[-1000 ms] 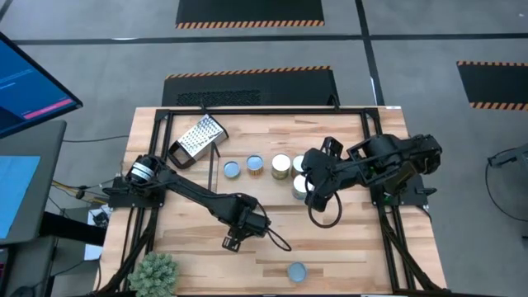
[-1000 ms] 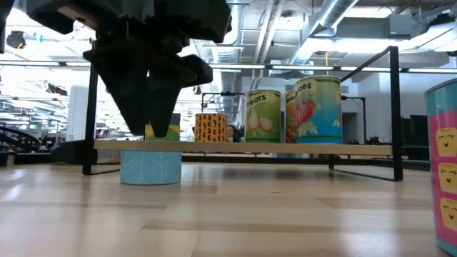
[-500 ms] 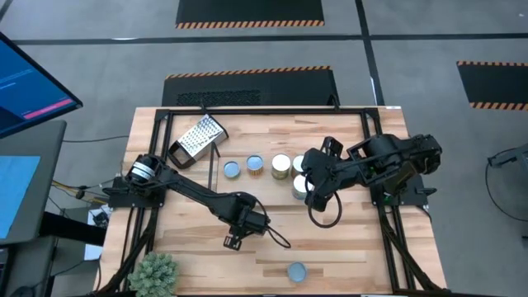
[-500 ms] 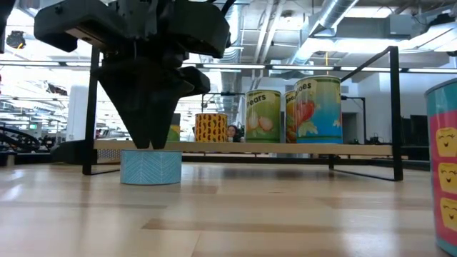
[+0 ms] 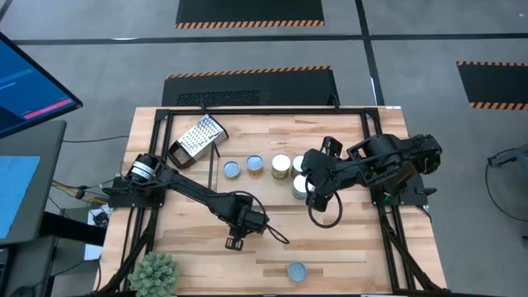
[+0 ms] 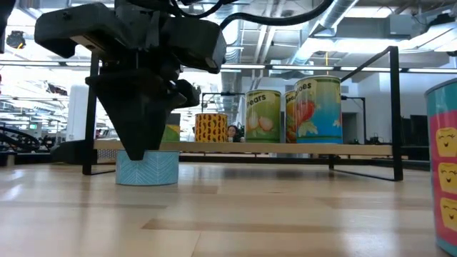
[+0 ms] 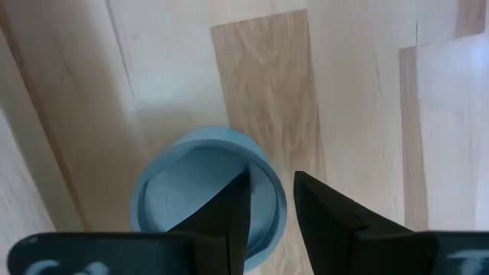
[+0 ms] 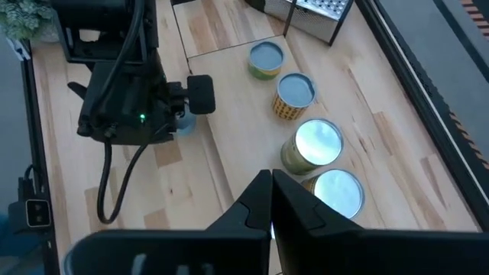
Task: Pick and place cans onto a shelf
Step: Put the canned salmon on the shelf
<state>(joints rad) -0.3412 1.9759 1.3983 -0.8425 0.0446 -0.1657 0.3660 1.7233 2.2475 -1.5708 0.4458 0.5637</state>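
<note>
Mid-table, left gripper (image 7: 269,200) straddles rim of low blue can (image 7: 200,183), fingers still apart w/ wall between. Pick step; next, I'd guess: lift, carry to shelf (image 6: 243,148).

We are seeing a light blue can (image 6: 148,168) with a zigzag pattern. We are seeing a yellow can (image 6: 210,128) with dark spots, a green can (image 6: 263,115), a pink can (image 6: 443,160), and a silver grater (image 5: 200,135) showing lots of tiny holes.

Robotics lab: exposed ceiling ducts (image 6: 343,28) (hazard-striped floor mats (image 5: 250,12)).
</note>
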